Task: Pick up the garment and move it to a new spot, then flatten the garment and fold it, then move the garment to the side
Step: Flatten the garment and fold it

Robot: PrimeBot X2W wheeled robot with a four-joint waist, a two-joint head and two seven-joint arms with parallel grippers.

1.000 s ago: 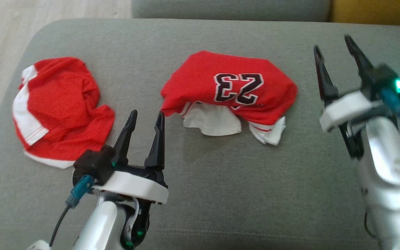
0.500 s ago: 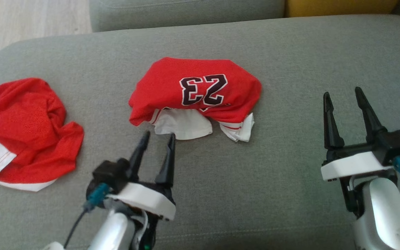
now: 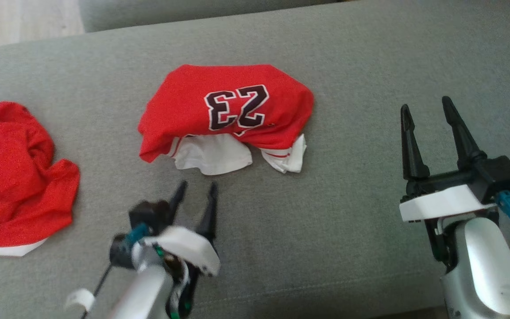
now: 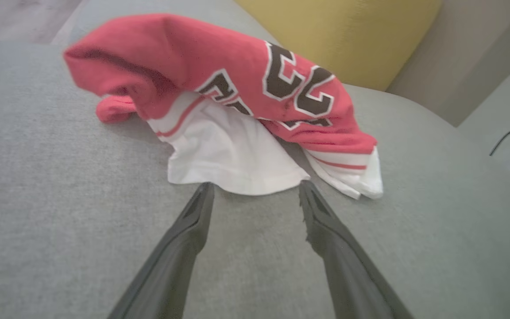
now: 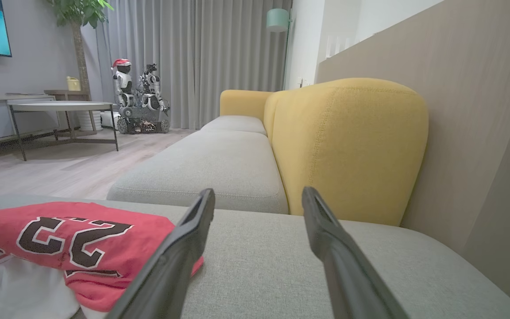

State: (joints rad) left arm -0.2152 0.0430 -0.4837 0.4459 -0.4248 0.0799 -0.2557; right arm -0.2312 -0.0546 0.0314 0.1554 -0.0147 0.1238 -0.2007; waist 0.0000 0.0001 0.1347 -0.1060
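Our garment, a red jersey (image 3: pixel 226 108) with a dark 23 on it, lies bunched in a loose heap near the middle of the grey seat cushion (image 3: pixel 326 230); from the head view the number reads upside down. White cloth (image 3: pixel 213 155) spills from under the red on the side nearest us, in two flaps that rest on the cushion.

Our left gripper (image 3: pixel 196 188) sits low over the cushion just in front of that white edge; it is empty, its fingers (image 4: pixel 184 239) spread apart. In the left wrist view their tips reach right up to the hem of the larger flap, one at each end of it; whether they touch it we cannot tell.

Our right gripper (image 3: pixel 425 106) stands well to the right of the jersey, above bare cushion, with nothing between its fingers, which are set wide and point away from us. In the right wrist view they frame a yellow backrest (image 5: pixel 348 146), and the jersey lies low on the left, partly behind one finger.

A second red garment (image 3: pixel 16 177) with white trim lies crumpled at the cushion's far left, well apart from the jersey and cut off by the frame edge. Farther off we see a wooden floor (image 5: pixel 60 164), a round table (image 5: pixel 60 106) and a wheeled robot (image 5: pixel 142 99) before grey curtains (image 5: pixel 202 57).
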